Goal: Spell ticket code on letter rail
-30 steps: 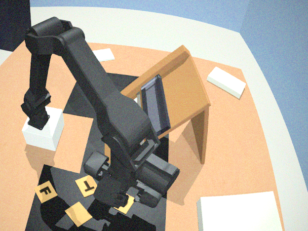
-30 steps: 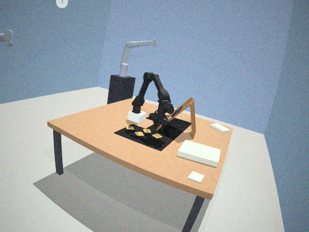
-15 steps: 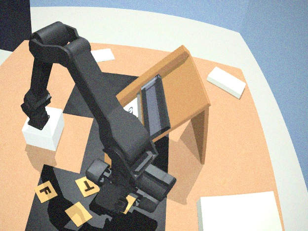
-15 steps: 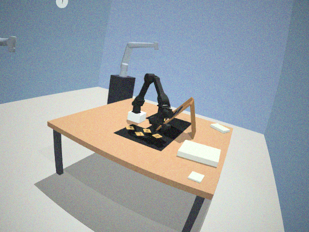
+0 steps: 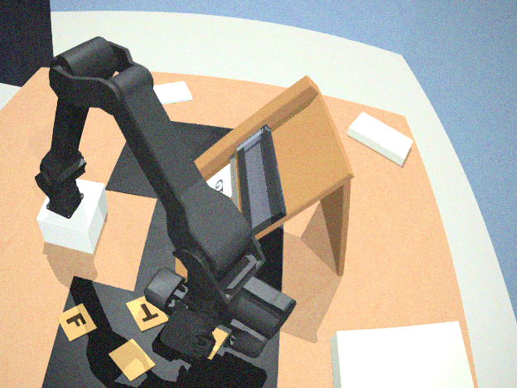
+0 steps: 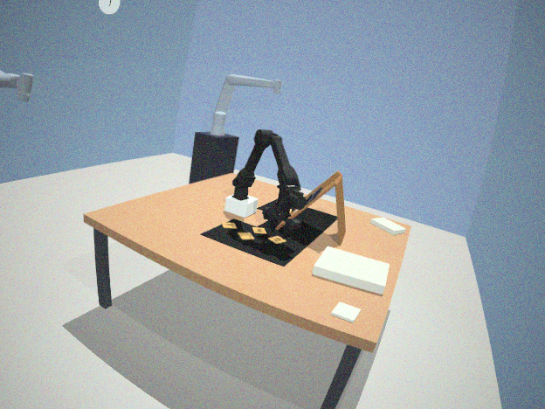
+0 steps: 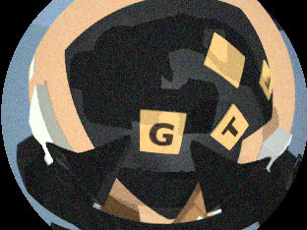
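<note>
My gripper [image 5: 207, 323] [image 6: 280, 224] [image 7: 160, 142] is open and empty, pointing down above the G tile [image 5: 218, 340] [image 6: 277, 239] [image 7: 150, 120]; the wrist view shows this tile between and just beyond the fingertips. The T tile [image 5: 142, 309] [image 6: 259, 230] [image 7: 229, 128], a tile with no readable letter [image 5: 131, 360] [image 6: 245, 236] [image 7: 224, 60] and the F tile [image 5: 76, 321] [image 6: 229, 225] [image 7: 266, 81] lie on the dark mat. The clear rail [image 5: 255, 179] on the sloping board [image 5: 313, 150] [image 6: 323, 189] shows no tile in its visible part. The arm hides most of the ticket [image 5: 225, 177]; one G shows.
A white block [image 5: 94, 200] [image 6: 241, 205] stands under the arm's base. A large white box [image 5: 400, 355] [image 6: 352, 268] and a smaller one [image 5: 379, 138] [image 6: 387, 225] lie on the counter beyond the board's support. A thin white piece [image 6: 346, 311] lies near the front corner.
</note>
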`<action>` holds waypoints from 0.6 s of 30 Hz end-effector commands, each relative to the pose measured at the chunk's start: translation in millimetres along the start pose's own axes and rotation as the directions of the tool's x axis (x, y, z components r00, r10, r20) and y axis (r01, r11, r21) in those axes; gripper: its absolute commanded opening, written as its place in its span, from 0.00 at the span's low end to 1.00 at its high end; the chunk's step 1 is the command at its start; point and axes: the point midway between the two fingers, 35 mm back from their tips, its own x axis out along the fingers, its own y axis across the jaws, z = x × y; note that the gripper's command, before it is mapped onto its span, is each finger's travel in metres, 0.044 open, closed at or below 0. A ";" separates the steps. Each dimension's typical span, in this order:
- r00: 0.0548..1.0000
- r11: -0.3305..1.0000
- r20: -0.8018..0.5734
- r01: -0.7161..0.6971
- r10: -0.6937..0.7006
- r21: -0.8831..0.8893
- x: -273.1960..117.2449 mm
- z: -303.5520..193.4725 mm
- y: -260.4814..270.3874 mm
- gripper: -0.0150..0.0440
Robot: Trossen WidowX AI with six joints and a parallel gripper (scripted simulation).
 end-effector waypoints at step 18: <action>1.000 1.000 0.003 0.002 -0.002 0.006 18.8 0.5 -0.5 0.83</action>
